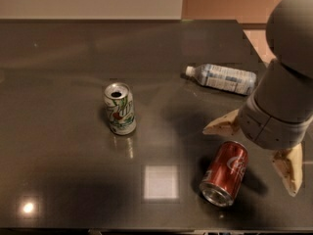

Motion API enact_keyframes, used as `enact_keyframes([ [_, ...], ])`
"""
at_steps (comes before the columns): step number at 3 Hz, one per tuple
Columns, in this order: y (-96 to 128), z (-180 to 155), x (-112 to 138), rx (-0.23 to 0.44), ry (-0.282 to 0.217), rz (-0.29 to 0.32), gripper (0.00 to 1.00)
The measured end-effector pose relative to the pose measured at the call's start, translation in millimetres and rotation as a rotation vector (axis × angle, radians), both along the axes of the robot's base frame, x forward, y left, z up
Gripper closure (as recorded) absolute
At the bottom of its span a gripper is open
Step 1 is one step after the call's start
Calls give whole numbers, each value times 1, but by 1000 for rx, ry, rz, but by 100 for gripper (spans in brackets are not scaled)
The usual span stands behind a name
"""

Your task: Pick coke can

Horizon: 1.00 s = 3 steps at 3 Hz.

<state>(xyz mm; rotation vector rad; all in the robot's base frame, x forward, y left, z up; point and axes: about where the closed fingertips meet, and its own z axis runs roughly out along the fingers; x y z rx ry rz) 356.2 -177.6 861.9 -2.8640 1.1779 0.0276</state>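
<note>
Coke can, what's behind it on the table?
The open gripper hovers just behind the coke can, fingers spread; farther back lies a plastic bottle. The arm hides the table beside it.

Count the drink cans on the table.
2. The coke can lies on its side front right, by the gripper, jaws open; the white can stands upright left of centre.

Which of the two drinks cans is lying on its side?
The red aluminium coke can, close to the gripper at the right, whose fingers are spread open; the white can with green markings stands upright.
</note>
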Motion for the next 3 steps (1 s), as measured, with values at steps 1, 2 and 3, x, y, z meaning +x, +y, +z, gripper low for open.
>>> enact_keyframes([
  [1, 7, -7, 1, -25, 5, 81, 18],
  [2, 14, -11, 3, -39, 10, 129, 42],
  [3, 20, -4, 5, -40, 19, 132, 64],
])
